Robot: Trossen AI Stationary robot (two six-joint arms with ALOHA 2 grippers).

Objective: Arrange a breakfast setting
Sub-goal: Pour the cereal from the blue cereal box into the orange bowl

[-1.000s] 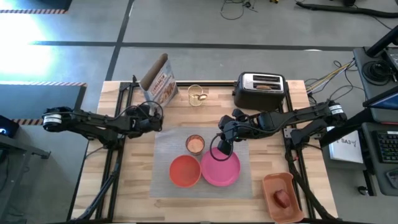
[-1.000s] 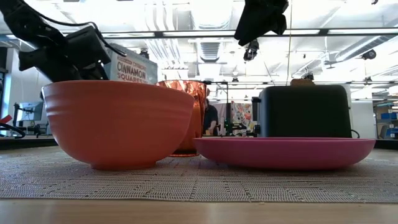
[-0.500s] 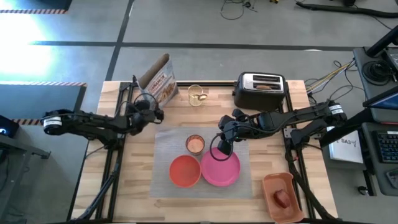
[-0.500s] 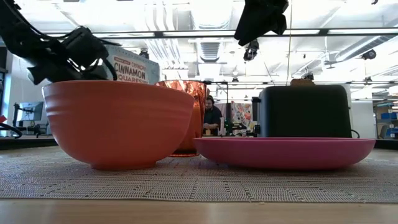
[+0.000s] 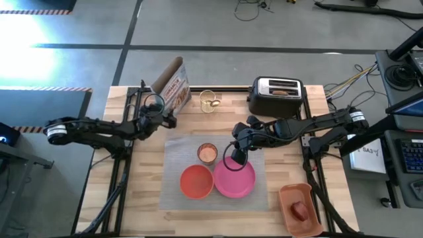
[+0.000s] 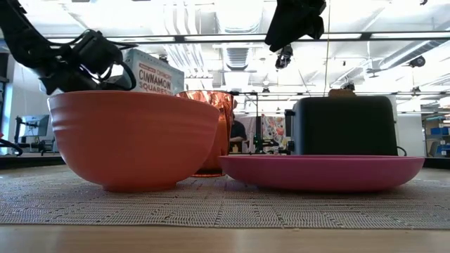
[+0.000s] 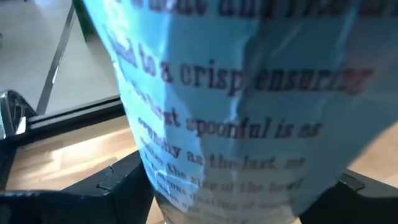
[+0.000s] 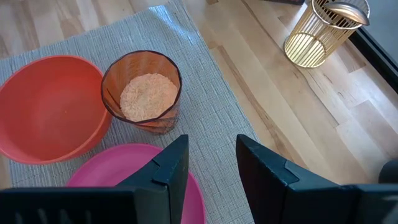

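A grey mat [image 5: 173, 173] holds a pink plate [image 5: 236, 181], a red-orange bowl [image 5: 196, 182] and an amber cup [image 5: 207, 153] with pale crumbs in it. My left gripper [image 5: 162, 112] is at a cereal box [image 5: 172, 84] at the far left, and the box fills the space between its fingers [image 7: 124, 186]. My right gripper [image 5: 236, 156] hangs open and empty over the plate's far left rim. The toast [image 5: 281, 92] sits in the toaster. The apple [image 5: 301, 211] lies in the orange tray. A gold wire holder [image 5: 210, 101] stands at the far edge; the spoon rests in it. My left gripper has the cereal box's lower part [image 7: 163, 186] pinched between its two fingers, one at each side of the printed panel that faces the wrist camera. The fingers come about level from the table's near left side. The box leans; its base is hidden.
The black-and-chrome toaster [image 5: 276, 96] stands at the far right. The orange tray [image 5: 299, 206] is at the near right corner. Bare wood lies between the mat and the far edge, around the gold wire holder [image 8: 317, 34].
My left gripper has gone toward the table's far edge, up to the cereal box, and the box now sits between its fingers. The box has turned and leans differently than before.
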